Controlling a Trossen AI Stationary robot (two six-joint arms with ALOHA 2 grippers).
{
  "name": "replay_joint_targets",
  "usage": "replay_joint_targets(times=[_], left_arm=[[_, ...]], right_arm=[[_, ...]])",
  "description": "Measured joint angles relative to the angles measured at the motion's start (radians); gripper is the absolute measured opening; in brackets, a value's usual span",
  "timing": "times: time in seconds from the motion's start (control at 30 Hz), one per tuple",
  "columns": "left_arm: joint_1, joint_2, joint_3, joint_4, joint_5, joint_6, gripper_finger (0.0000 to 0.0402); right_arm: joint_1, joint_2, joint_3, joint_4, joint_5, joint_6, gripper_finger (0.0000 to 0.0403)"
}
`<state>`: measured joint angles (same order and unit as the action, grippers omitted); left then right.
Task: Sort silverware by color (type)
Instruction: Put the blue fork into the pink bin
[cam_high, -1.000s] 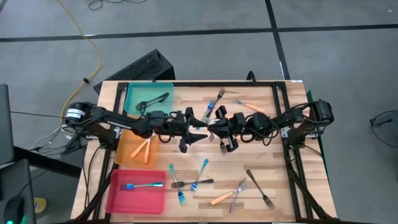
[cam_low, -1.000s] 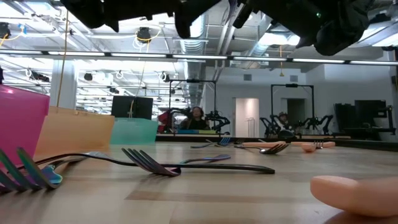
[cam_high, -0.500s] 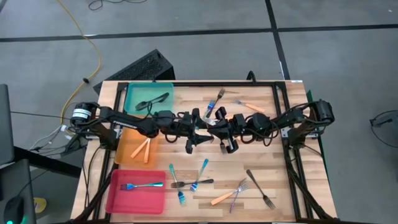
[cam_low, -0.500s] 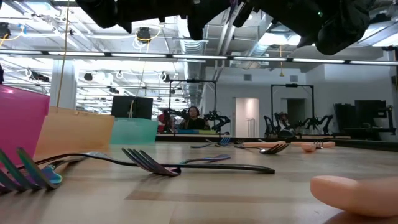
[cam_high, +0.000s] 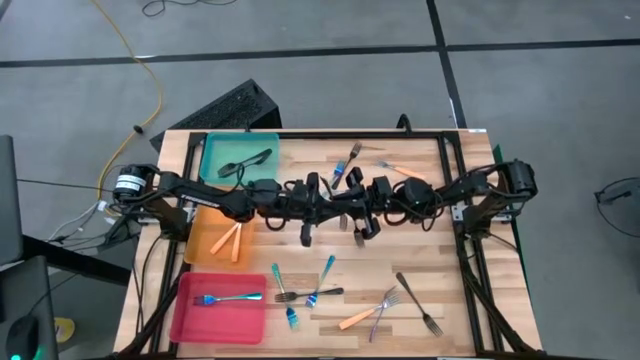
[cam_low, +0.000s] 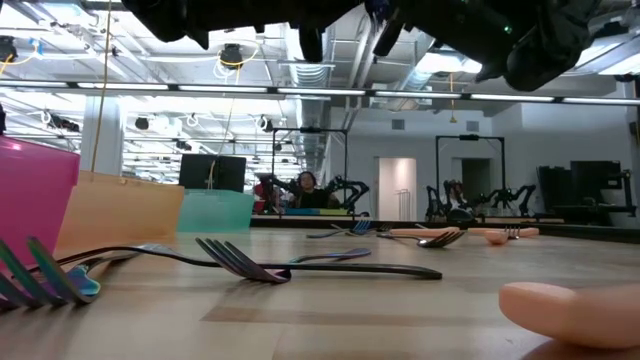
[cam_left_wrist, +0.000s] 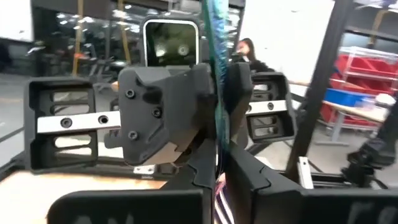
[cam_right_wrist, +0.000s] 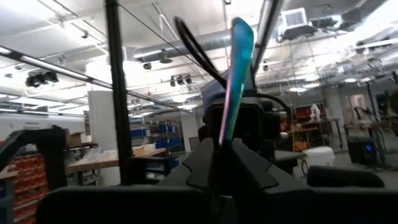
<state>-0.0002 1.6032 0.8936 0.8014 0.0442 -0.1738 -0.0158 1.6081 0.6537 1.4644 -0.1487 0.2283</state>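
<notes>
Where the two dark arms meet above the middle of the wooden table (cam_high: 400, 260), the left gripper (cam_left_wrist: 219, 168) is pressed together on a slim fork with a teal-blue handle (cam_left_wrist: 214, 37), which stands upright between its fingers (cam_left_wrist: 252, 177). The right gripper (cam_right_wrist: 221, 146) faces it closely, with the same fork's handle rising from its tip. Whether the right gripper grips the handle cannot be told.

More slim forks lie loose on the table. A blue-handled group (cam_high: 310, 290), an orange-handled one (cam_high: 358, 318) and an all-dark one (cam_high: 418, 303) are towards the near edge, and a few more (cam_high: 345, 160) by the far edge.

Along the left edge sit three flat plastic trays:
- The teal tray (cam_high: 215, 150) holds dark pieces.
- The orange tray (cam_high: 202, 245) holds orange-handled forks (cam_high: 233, 240).
- The pink tray (cam_high: 220, 320) holds one blue-handled fork (cam_high: 228, 298).
</notes>
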Motion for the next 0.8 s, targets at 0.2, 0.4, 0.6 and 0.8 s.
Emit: replay_joint_targets(times=[0.2, 0.4, 0.6, 0.8], left_arm=[[0.0, -0.004, 0.0, -0.065, -0.067, -0.016, 0.0001], [0.0, -0.014, 0.0, -0.12, -0.113, -0.03, 0.0001], [0.0, -0.089, 0.0, -0.333, -0.158, -0.05, 0.0001], [-0.002, -0.218, 0.0, -0.66, -0.205, -0.061, 0.0]], right_arm=[[-0.03, 0.0, 0.001, -0.029, -0.007, 0.006, 0.01], [-0.052, -0.011, 0.002, -0.027, -0.011, 0.006, 0.0123], [-0.086, -0.025, -0.008, -0.025, -0.075, 0.006, 0.0131], [-0.117, -0.097, -0.046, -0.15, -0.099, 0.007, 0.0131]])
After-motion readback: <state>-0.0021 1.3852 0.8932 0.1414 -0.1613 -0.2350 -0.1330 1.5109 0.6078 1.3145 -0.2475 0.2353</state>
